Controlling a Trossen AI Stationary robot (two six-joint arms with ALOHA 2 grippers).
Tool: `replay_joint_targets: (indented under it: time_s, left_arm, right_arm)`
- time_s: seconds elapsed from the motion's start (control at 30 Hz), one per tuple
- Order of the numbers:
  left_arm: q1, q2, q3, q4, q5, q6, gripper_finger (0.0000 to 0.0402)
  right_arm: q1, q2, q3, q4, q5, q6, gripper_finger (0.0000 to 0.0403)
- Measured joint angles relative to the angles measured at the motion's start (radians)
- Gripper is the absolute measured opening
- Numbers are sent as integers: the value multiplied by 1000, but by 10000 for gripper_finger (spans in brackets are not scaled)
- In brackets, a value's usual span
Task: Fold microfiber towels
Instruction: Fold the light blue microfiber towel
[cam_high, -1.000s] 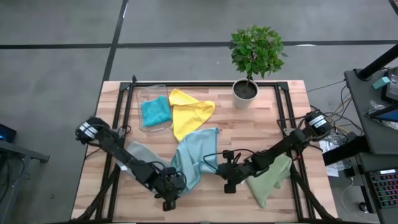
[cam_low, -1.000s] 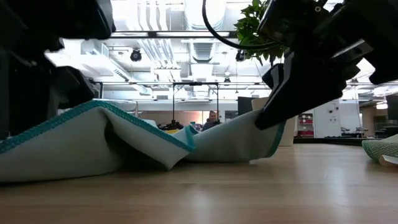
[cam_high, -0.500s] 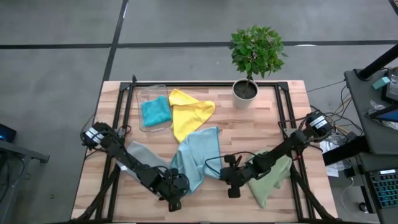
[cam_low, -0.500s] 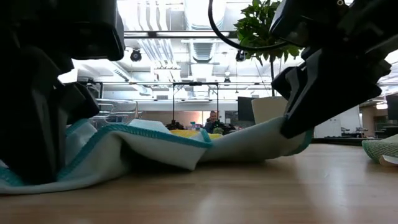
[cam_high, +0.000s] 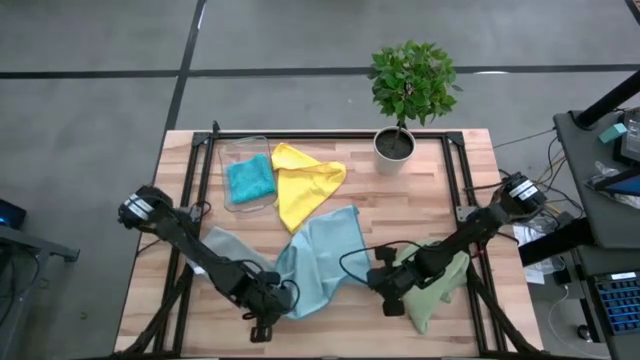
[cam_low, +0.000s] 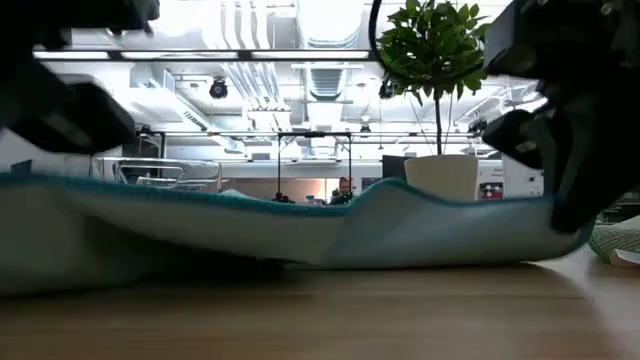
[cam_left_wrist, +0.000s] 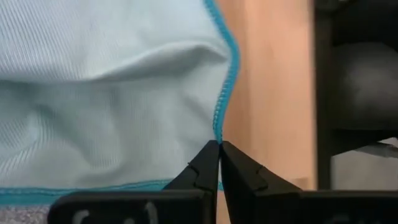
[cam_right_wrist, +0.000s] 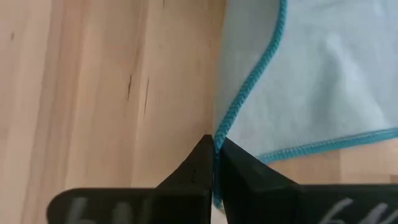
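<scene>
Left pincer: pinching the teal-stitched edge of the light blue square microfiber towel.
Right pincer: gripping that towel's opposite edge.
Towel: lying mid-table on the wooden table, sagging between both pincers.

In the low view a soft light blue microfiber towel runs off the left edge of the frame. At the right edge only a sliver of the olive green microfiber cloth shows. A person far behind is too small to make out.
</scene>
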Motion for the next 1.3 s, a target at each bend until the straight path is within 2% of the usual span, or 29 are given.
replay_joint_targets:
  time_s: [0.13, 0.23, 0.4, 0.53, 0.77, 0.87, 0.93, 1.07, 1.17, 1.3]
  left_arm:
    - [-1, -84, 1, -9, 0, 27, 0]
    - [0, -180, 1, -80, -13, 27, 0]
    - [11, -385, 2, -221, -146, 72, 0]
    - [54, -546, 2, -284, -240, 133, 0]
    - [237, -747, 4, -306, -233, 346, 0]
    - [354, -791, 30, -339, -179, 449, 0]
    - [436, -808, 66, -343, -143, 524, 0]
    - [578, -804, 175, -380, -86, 665, 0]
    - [653, -772, 273, -431, -56, 749, 0]
    - [669, -729, 345, -461, -49, 778, 0]
  right_arm:
    - [21, -69, 0, -34, 0, -12, 9]
    - [27, -160, 0, -109, 32, -8, 9]
    - [28, -335, 0, -216, 159, -15, 9]
    - [27, -469, 0, -233, 285, -93, 8]
    - [-21, -674, 0, -232, 515, -255, 8]
    - [-60, -731, 0, -204, 652, -341, 8]
    - [-92, -760, 0, -146, 695, -422, 8]
    - [-151, -788, 1, 43, 713, -612, 8]
    - [-171, -791, 39, 105, 744, -748, 8]
    - [-168, -790, 112, 56, 740, -736, 8]
